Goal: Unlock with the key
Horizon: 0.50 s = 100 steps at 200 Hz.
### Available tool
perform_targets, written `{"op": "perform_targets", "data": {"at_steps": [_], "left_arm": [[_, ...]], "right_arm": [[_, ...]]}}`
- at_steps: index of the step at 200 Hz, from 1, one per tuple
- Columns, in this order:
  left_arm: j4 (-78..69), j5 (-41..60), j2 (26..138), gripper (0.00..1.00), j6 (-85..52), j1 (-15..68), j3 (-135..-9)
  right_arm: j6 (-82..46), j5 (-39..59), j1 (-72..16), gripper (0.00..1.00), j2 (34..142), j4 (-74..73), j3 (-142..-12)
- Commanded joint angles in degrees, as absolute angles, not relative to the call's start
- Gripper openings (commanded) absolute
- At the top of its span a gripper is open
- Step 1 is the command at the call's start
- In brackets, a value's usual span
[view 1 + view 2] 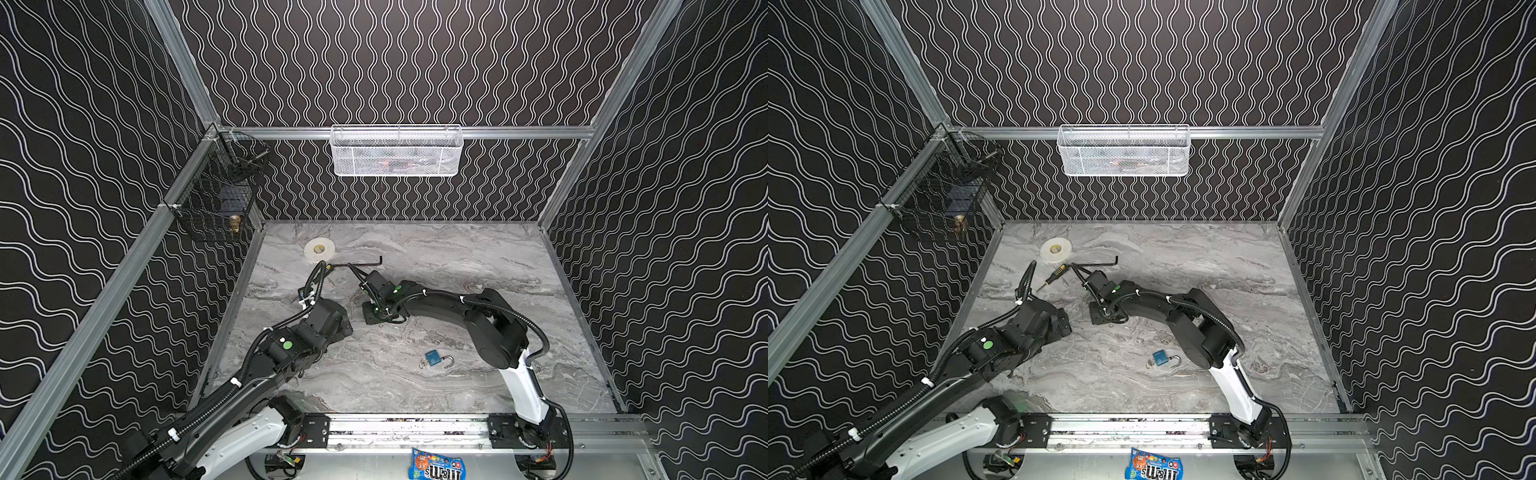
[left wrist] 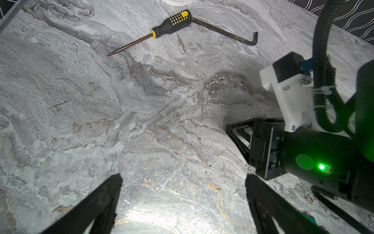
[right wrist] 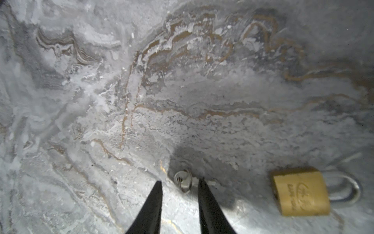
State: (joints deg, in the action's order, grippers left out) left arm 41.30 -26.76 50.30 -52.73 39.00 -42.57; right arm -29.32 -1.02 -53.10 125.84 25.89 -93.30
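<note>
On the grey marble table (image 1: 478, 257), under the tip of the right arm, lies a small silver key (image 3: 183, 180) with its ring. The right gripper (image 3: 180, 181) points down at it with its two fingers a little apart, one on each side of the key. They do not clamp it, and on one side I see bare table between finger and ring. Near the key, not touching it, a brass padlock (image 3: 300, 191) lies flat, its shackle turned away from the key. In both top views the arm hides the key and this lock. The left gripper (image 2: 183, 180) hangs above the table close to the right one, its fingers spread wide with nothing between them. Nearer to the front rail lies a blue padlock (image 1: 432, 358) whose shackle stands open. Toward the back wall lie a screwdriver (image 2: 172, 23) with a black and yellow handle, a hex key (image 2: 224, 30) just beside it, and a white tape roll (image 1: 319, 249).
</note>
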Motion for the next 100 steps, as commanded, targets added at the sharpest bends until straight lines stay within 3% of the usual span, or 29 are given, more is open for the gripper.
{"op": "perform_targets", "data": {"at_steps": [1,100], "left_arm": [[41.9,-28.21,50.19,0.99,-54.21,38.92,-42.32],[40.96,-27.64,50.54,0.99,-54.52,38.67,-41.84]], "right_arm": [[-29.28,-1.96,-53.3,0.28,126.4,26.21,-94.33],[-28.46,-3.66,-53.59,0.18,127.88,27.76,-96.19]]}}
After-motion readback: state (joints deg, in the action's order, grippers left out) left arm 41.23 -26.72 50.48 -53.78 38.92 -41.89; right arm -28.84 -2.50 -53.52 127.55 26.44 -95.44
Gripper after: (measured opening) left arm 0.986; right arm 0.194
